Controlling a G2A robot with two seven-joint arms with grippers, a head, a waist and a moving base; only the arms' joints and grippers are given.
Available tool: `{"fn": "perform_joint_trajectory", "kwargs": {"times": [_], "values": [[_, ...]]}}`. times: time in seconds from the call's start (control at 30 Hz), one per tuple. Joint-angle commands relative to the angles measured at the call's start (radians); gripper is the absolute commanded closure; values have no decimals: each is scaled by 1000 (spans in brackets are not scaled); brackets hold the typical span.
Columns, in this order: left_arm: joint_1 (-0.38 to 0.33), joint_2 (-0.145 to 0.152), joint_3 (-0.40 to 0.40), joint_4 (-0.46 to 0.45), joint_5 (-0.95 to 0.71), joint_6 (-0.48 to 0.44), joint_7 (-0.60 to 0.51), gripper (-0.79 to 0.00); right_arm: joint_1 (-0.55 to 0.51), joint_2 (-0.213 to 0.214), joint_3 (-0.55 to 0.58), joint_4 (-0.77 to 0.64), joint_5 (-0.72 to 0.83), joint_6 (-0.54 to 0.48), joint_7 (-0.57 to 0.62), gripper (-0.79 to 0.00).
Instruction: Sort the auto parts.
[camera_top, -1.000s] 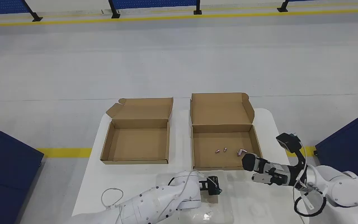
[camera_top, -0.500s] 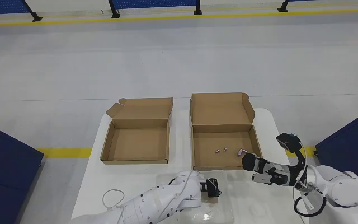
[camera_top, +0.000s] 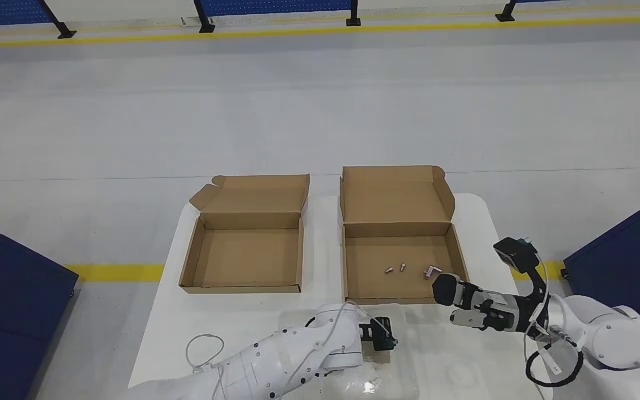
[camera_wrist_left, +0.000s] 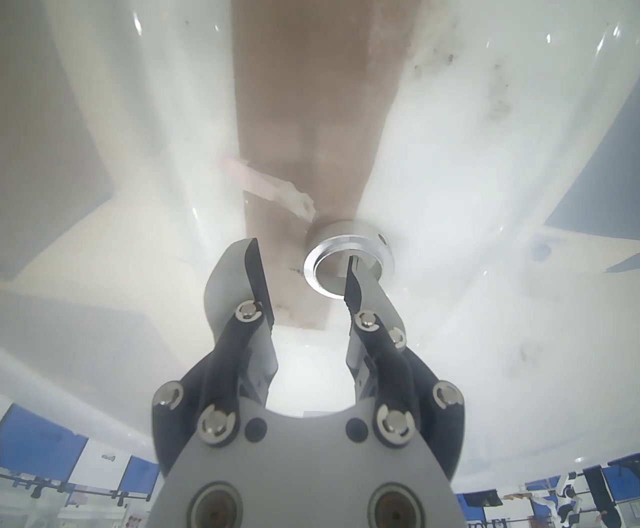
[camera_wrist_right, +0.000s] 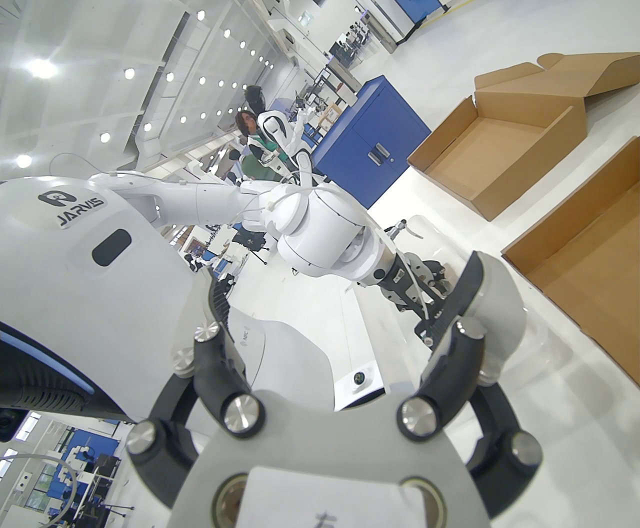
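Left gripper (camera_wrist_left: 302, 252) slightly off earlier spot; wrist view: finger (camera_wrist_left: 358, 287) inside metal ring (camera_wrist_left: 345, 239)

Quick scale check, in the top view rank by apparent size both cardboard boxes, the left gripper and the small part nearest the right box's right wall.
Largest: right box and left box, too alike to rank.
Then: left gripper.
Smallest: small part.
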Motion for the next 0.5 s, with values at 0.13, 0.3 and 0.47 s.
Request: {"fn": "perform_joint_trajectory", "kwargs": {"times": [0.13, 0.3, 0.47], "values": [[8, -2, -7, 14, -2, -13, -11, -237, 0, 0, 0, 0, 1, 0, 0, -785], [11, -7, -7, 22, -4, -24, -20, -222, 0, 0, 0, 0, 1, 0, 0, -785], [12, -11, -9, 27, -2, -27, -20, -219, 0, 0, 0, 0, 1, 0, 0, -785]]}}
